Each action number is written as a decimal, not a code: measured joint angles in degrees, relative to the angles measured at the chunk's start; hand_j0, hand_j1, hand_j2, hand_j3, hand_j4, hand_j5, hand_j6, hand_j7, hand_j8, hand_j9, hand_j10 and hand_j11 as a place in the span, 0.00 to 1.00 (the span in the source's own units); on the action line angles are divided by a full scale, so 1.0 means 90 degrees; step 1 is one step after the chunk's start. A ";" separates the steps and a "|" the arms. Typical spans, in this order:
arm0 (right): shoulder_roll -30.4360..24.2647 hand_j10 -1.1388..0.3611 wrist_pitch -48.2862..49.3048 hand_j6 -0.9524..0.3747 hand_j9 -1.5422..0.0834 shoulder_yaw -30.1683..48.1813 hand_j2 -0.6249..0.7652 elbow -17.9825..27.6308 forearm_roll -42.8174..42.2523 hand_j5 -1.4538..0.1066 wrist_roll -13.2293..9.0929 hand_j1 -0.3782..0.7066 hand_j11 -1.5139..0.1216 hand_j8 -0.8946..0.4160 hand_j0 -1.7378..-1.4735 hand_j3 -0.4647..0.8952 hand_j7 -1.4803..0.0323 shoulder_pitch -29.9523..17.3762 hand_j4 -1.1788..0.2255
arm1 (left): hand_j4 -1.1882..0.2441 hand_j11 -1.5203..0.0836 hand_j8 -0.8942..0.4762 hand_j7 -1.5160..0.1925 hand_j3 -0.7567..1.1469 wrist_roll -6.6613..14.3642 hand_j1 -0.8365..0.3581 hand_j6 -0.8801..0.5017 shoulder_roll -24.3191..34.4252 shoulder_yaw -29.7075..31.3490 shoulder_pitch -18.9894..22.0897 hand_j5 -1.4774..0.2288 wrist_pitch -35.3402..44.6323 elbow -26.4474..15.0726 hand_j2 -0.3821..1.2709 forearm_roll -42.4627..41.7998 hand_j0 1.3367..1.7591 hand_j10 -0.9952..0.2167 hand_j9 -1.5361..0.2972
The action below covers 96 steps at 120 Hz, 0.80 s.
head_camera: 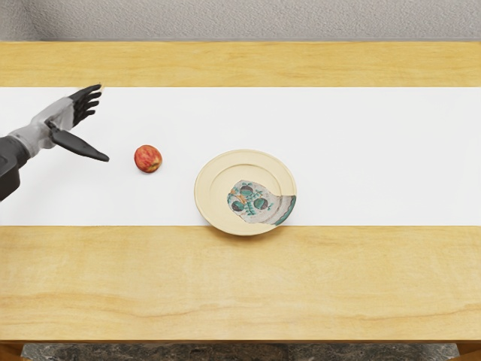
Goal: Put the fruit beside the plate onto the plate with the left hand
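My left robot hand (75, 120) hangs open, fingers spread, well left of the apple (148, 159), which sits just left of the plate (214, 177). Apple's probably firm, smooth, rolls easily, so I'd wrap around its middle.

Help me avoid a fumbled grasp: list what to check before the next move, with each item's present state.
1. The left robot hand is open and holds nothing: ok.
2. The apple lies on the white runner, apart from the hand: ok.
3. Nothing stands between hand and apple: ok.
4. The plate is beside the apple, not touching it, with nothing lying on it: ok.
5. Hand low enough to grasp: cannot tell.
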 joint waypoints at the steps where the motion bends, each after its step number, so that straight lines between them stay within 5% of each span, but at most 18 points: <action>1: 0.0000 0.76 0.0000 0.72 0.95 0.0000 0.45 0.0001 0.0000 0.93 0.0000 0.03 0.93 0.68 0.30 0.34 0.98 0.0001 0.84 | 0.80 0.92 0.63 0.86 0.40 0.0000 0.96 0.61 0.0000 -0.0004 0.0003 0.84 0.0000 0.0000 0.24 -0.0002 0.76 0.79 0.81; 24: 0.0000 0.76 0.0001 0.72 0.95 0.0000 0.45 -0.0041 -0.0003 0.93 0.0001 0.03 0.93 0.68 0.30 0.34 0.98 -0.0017 0.84 | 0.81 0.93 0.63 0.87 0.40 0.0000 0.97 0.62 0.0007 0.0118 -0.0078 0.85 0.0002 0.0000 0.24 0.0003 0.76 0.80 0.82; 46: 0.0000 0.76 0.0001 0.72 0.95 -0.0004 0.45 -0.0060 -0.0005 0.93 -0.0001 0.03 0.93 0.68 0.30 0.34 0.98 -0.0025 0.84 | 0.81 0.93 0.64 0.87 0.40 0.0000 0.98 0.62 -0.0097 0.2515 -0.1736 0.85 0.0007 -0.0063 0.24 0.0113 0.76 0.80 0.82; 63: 0.0000 0.76 0.0001 0.72 0.95 -0.0005 0.45 -0.0063 -0.0005 0.93 -0.0002 0.03 0.93 0.68 0.30 0.34 0.98 -0.0026 0.84 | 0.82 0.93 0.64 0.87 0.40 0.0000 0.98 0.62 0.0516 0.3248 -0.3066 0.85 0.0009 -0.1383 0.23 0.1011 0.76 0.81 0.83; 72: 0.0000 0.76 0.0001 0.72 0.95 -0.0005 0.45 -0.0064 -0.0006 0.93 -0.0001 0.03 0.93 0.68 0.30 0.34 0.98 -0.0026 0.84 | 0.82 0.93 0.64 0.87 0.40 0.0000 0.98 0.62 0.0066 0.3547 -0.3098 0.85 0.0004 -0.1780 0.23 0.1485 0.76 0.81 0.83; 96: 0.0000 0.76 0.0001 0.72 0.95 -0.0006 0.45 -0.0064 -0.0005 0.93 -0.0002 0.03 0.93 0.68 0.30 0.34 0.98 -0.0027 0.84 | 0.82 0.93 0.64 0.87 0.40 0.0000 0.98 0.62 -0.0553 0.4582 -0.3487 0.85 -0.0545 -0.1556 0.23 0.1917 0.76 0.81 0.83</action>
